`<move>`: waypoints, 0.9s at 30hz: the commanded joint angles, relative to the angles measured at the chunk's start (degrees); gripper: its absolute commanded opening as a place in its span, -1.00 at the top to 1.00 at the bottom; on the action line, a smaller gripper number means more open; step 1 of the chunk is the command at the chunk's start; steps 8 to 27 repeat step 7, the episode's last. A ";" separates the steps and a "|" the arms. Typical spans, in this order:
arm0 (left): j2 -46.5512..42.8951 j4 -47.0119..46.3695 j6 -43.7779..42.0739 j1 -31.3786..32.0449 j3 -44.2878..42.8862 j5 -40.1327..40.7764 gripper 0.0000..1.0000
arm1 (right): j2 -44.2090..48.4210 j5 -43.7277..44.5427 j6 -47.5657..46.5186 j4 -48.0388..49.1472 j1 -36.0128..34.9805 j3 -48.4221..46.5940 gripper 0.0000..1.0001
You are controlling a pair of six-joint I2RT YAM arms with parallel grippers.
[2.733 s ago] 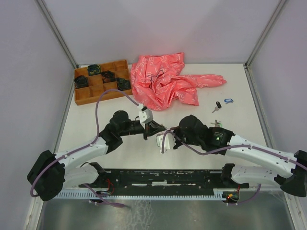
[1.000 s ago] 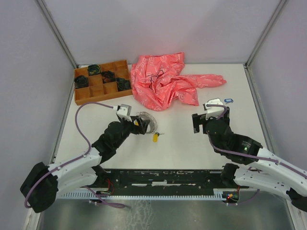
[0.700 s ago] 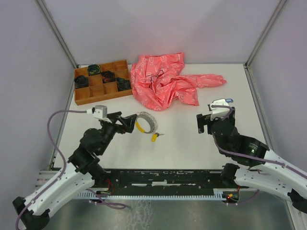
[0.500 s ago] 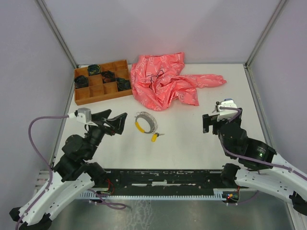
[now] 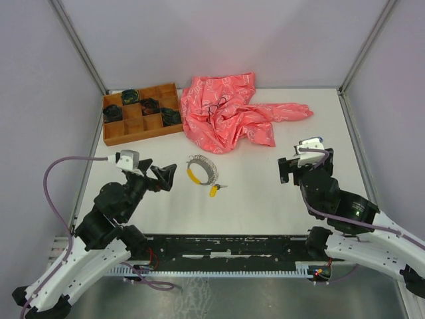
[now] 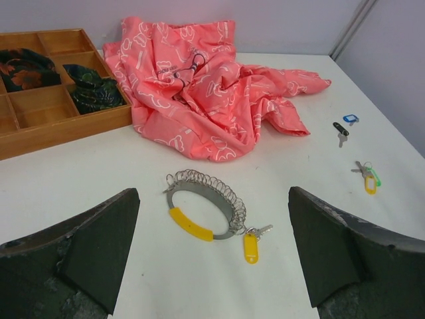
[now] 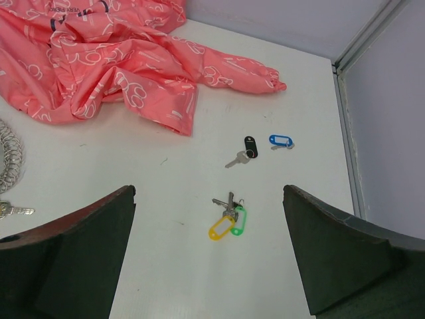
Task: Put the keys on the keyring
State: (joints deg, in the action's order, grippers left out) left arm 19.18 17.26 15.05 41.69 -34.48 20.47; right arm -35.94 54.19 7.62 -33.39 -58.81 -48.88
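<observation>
Back left: a wooden compartment tray (image 5: pixel 133 138) with raised walls bars low passes over that corner of the white table (image 5: pixel 259 193).
Back middle: a crumpled pink cloth (image 5: pixel 226 119) heaps up just beside the tray, with one sleeve trailing right.
Centre: a coiled silvery wire loop with a yellow segment (image 6: pixel 219 189) has a yellow-tagged key (image 6: pixel 250 247) touching it, and bare table lies all round.
Right: a black-tagged key (image 7: pixel 247 147), a blue-tagged key (image 7: pixel 279 140) and a yellow-and-green-tagged pair (image 7: pixel 229 222) lie apart, with open gaps between them.
Edges: grey walls and slanted metal posts (image 5: pixel 362 50) close in the sides.

Top overhead; wrists low, facing forward, sharing keyring (image 6: pixel 211 188).
</observation>
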 commanded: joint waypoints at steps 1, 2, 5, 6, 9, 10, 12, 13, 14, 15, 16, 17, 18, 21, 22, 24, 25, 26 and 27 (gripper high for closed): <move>-0.21 0.24 -2.86 -0.08 -0.04 0.01 -0.99 | -0.53 0.75 -0.72 1.73 0.06 -0.34 -1.00; -0.34 0.23 -2.80 -0.12 0.05 0.01 -0.99 | -0.53 0.37 -0.72 1.99 0.08 -0.34 -1.00; -0.54 0.61 -2.66 -0.12 0.10 0.18 -0.99 | -0.60 -0.31 -0.80 2.27 0.05 -0.48 -1.00; -0.62 0.73 -2.66 -0.12 0.09 0.31 -0.99 | -0.80 -0.20 -0.91 2.20 0.02 -0.71 -1.00; -0.63 0.83 -2.61 -0.12 0.11 0.35 -0.99 | -1.14 0.04 -0.91 2.01 0.05 -0.88 -1.00; -0.63 0.83 -2.61 -0.12 0.11 0.35 -0.99 | -1.14 0.04 -0.91 2.01 0.05 -0.88 -1.00; -0.63 0.83 -2.61 -0.12 0.11 0.35 -0.99 | -1.14 0.04 -0.91 2.01 0.05 -0.88 -1.00; -0.63 0.83 -2.61 -0.12 0.11 0.35 -0.99 | -1.14 0.04 -0.91 2.01 0.05 -0.88 -1.00; -0.63 0.83 -2.61 -0.12 0.11 0.35 -0.99 | -1.14 0.04 -0.91 2.01 0.05 -0.88 -1.00; -0.63 0.83 -2.61 -0.12 0.11 0.35 -0.99 | -1.14 0.04 -0.91 2.01 0.05 -0.88 -1.00; -0.63 0.83 -2.61 -0.12 0.11 0.35 -0.99 | -1.14 0.04 -0.91 2.01 0.05 -0.88 -1.00; -0.63 0.83 -2.61 -0.12 0.11 0.35 -0.99 | -1.14 0.04 -0.91 2.01 0.05 -0.88 -1.00; -0.63 0.83 -2.61 -0.12 0.11 0.35 -0.99 | -1.14 0.04 -0.91 2.01 0.05 -0.88 -1.00; -0.63 0.83 -2.61 -0.12 0.11 0.35 -0.99 | -1.14 0.04 -0.91 2.01 0.05 -0.88 -1.00; -0.63 0.83 -2.61 -0.12 0.11 0.35 -0.99 | -1.14 0.04 -0.91 2.01 0.05 -0.88 -1.00; -0.63 0.83 -2.61 -0.12 0.11 0.35 -0.99 | -1.14 0.04 -0.91 2.01 0.05 -0.88 -1.00; -0.63 0.83 -2.61 -0.12 0.11 0.35 -0.99 | -1.14 0.04 -0.91 2.01 0.05 -0.88 -1.00; -0.63 0.83 -2.61 -0.12 0.11 0.35 -0.99 | -1.14 0.04 -0.91 2.01 0.05 -0.88 -1.00; -0.63 0.83 -2.61 -0.12 0.11 0.35 -0.99 | -1.14 0.04 -0.91 2.01 0.05 -0.88 -1.00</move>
